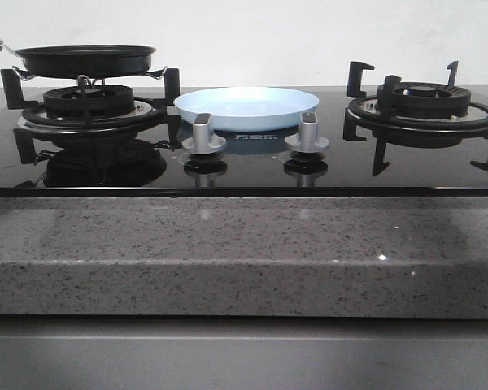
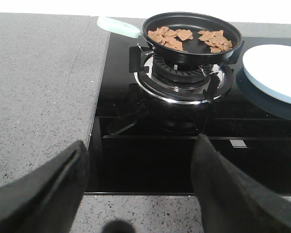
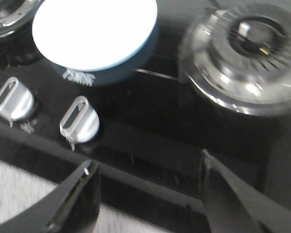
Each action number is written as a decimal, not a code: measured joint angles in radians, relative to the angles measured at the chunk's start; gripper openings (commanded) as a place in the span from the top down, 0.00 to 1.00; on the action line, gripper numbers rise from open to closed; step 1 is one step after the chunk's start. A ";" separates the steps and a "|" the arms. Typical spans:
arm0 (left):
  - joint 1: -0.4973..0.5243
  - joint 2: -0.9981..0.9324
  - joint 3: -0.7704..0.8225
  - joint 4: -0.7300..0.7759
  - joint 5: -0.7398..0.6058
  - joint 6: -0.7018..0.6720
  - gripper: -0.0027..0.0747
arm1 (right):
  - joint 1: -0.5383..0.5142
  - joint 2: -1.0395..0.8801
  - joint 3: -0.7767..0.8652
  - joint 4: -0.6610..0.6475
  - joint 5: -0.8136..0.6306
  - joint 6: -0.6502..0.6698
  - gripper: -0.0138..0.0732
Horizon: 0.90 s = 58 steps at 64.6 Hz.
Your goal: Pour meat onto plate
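Two burners flank a glossy black glass hob [image 1: 244,175] set in speckled grey stone counter [image 1: 228,252], a pale wall behind. Left burner [image 1: 89,106] carries the black frying pan [image 2: 191,36] holding the meat [image 2: 172,38] in two loose patches. Between the burners, behind two silver knobs [image 1: 205,134], sits the plate [image 1: 246,107], bare. Left gripper [image 2: 140,194] and right gripper [image 3: 148,194] both hang spread, holding nothing, over the hob's front edge.

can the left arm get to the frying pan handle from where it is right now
Probably yes. The left gripper is open and holds nothing, and the pale green handle sticks out from the frying pan toward the bare counter side, with nothing visible between them.
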 measured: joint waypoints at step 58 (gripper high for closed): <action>0.000 0.000 0.000 0.000 -0.021 0.000 0.37 | 0.034 0.851 -0.837 0.002 0.261 -0.031 0.31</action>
